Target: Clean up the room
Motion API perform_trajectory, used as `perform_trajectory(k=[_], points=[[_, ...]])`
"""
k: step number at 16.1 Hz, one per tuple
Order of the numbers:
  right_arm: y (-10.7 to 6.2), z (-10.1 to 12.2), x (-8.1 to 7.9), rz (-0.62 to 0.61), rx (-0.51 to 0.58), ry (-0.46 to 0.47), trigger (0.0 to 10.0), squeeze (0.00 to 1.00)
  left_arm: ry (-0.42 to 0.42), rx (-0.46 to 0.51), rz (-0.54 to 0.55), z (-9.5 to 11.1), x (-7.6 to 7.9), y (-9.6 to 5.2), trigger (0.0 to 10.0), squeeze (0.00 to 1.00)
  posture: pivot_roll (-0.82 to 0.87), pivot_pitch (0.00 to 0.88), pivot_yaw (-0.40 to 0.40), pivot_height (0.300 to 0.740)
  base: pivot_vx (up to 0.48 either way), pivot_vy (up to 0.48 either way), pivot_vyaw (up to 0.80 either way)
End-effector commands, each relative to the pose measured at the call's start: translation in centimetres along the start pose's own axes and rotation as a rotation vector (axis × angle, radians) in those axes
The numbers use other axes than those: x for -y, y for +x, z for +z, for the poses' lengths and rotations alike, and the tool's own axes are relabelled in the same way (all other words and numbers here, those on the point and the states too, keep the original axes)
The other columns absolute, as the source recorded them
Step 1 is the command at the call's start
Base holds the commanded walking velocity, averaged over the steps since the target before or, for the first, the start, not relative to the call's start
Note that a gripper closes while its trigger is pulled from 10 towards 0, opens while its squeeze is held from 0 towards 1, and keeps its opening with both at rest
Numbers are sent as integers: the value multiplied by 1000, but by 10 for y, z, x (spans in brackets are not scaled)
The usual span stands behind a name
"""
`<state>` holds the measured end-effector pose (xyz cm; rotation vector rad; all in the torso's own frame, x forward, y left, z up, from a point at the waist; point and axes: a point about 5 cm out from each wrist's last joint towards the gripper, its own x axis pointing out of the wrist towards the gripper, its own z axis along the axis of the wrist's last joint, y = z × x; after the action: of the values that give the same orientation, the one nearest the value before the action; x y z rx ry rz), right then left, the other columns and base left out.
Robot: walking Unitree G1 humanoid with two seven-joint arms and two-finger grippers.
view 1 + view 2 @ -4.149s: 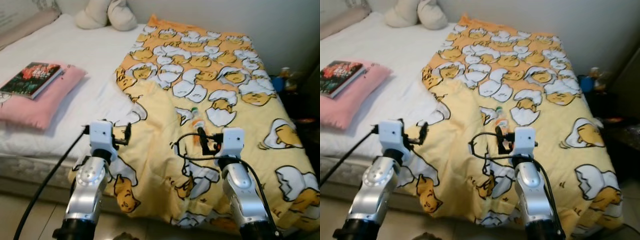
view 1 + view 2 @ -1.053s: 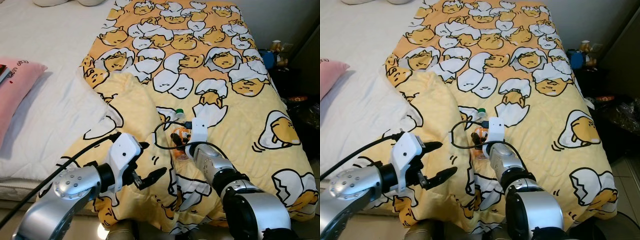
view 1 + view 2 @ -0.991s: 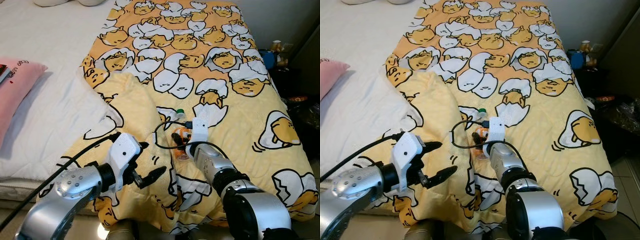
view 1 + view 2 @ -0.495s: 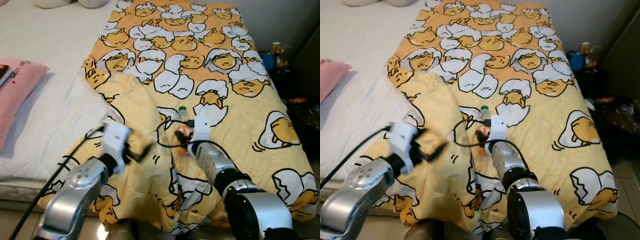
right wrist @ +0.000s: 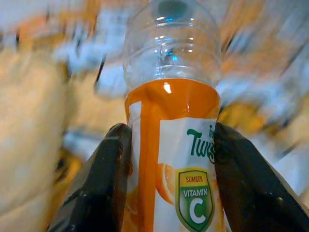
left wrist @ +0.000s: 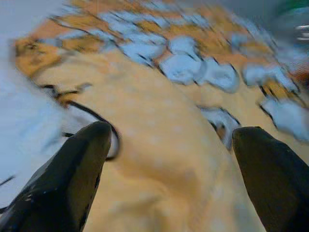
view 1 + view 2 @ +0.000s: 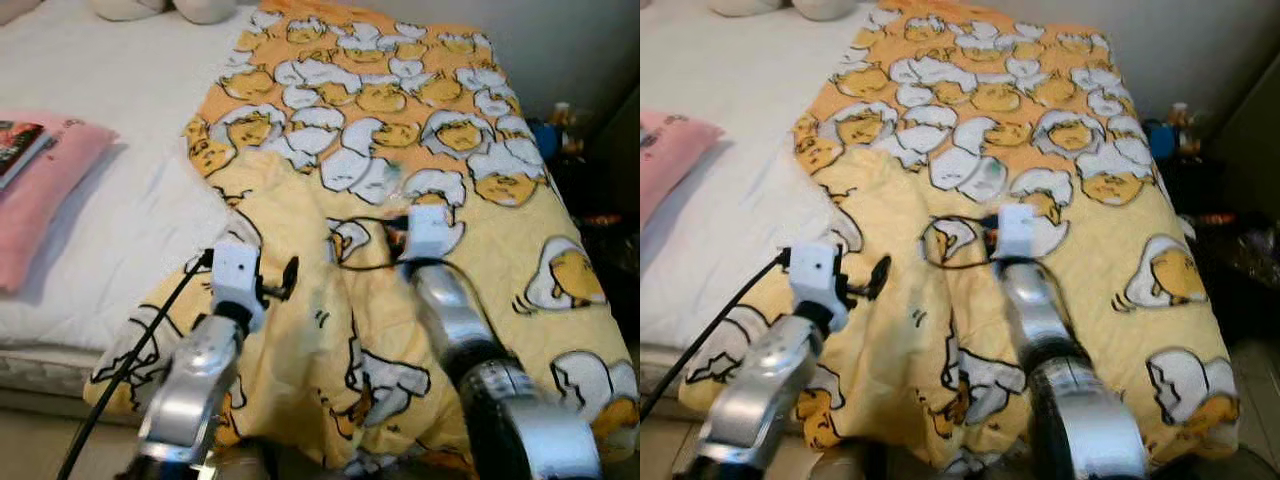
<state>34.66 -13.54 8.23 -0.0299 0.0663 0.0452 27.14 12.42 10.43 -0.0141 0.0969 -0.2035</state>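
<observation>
Nearest to me, I am seeing both silver arms reaching forward from the bottom of the head views over the foot of the bed. My left arm is angling up and slightly inward, and the left gripper (image 7: 280,278) is hovering above a raised fold of the yellow duvet (image 7: 300,330); in its wrist view the two black fingers (image 6: 72,179) are standing wide apart with nothing but cloth between them.

My right arm is stretching farther out, nearly straight along the duvet, its white wrist block sitting over an egg-print patch. The right gripper (image 5: 166,150) is clamping a clear plastic bottle (image 5: 171,130) of orange drink; the fingers (image 5: 104,179) are pressing the labelled body on both sides, with the neck pointing away from the wrist. In the head views the bottle is hidden behind the wrist block, so I cannot tell whether it is lying on the cloth or hanging above it.

Beyond the grippers, the duvet is running up the bed toward the wall. To my left a pink pillow (image 7: 45,190) with a book (image 7: 15,145) on it is lying on the white sheet (image 7: 130,90).
</observation>
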Motion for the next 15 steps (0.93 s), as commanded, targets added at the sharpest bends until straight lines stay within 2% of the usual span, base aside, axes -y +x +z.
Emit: perform_trajectory(k=[1, 2, 3, 4, 5, 6, 9, 12, 15], points=[[-8, 6, 15, -57, 90, -58, 0, 0, 7, 4, 45, -4, -5, -2, 10000, 0, 105, 0, -58, 740, 0, 0, 0], [-24, -2, 25, -96, 118, -90, 0, 0, -1, 0, 68, -8, -10, -1, 10000, 0, 89, 0, -56, 740, 0, 0, 0], [-32, -7, 28, -111, 118, -101, 3137, 0, -7, -4, 84, -10, -14, 2, 10000, 0, 83, 0, -54, 740, 0, 0, 0], [-48, -24, 29, -137, 86, -75, 10000, 0, 2, 16, 89, -8, -19, 8, 10000, 0, 68, 0, -43, 740, 0, 0, 0], [-54, -32, 26, -138, 66, -51, 10000, 0, 23, 30, 77, -7, -20, 13, 10000, 0, 53, 0, -32, 740, -262, 0, 0], [-53, -33, 21, -109, 66, -25, 10000, 0, 22, 27, 90, -8, -22, 16, 10000, 0, 40, 0, -22, 740, -435, 0, 0], [-57, -35, 24, -114, 38, -40, 10000, 0, 40, 36, 97, -10, -21, 21, 10000, 0, 34, 0, -21, 740, -418, 0, 0], [-59, -38, 20, -82, 6, -42, 10000, 0, 41, 37, 90, -13, -21, 24, 10000, 0, 37, 0, -24, 740, -370, 0, 0], [-60, -46, 18, -75, -41, -24, 10000, 0, 41, 22, 84, -18, -21, 25, 10000, 0, 44, 0, -26, 740, -96, 0, 0]])
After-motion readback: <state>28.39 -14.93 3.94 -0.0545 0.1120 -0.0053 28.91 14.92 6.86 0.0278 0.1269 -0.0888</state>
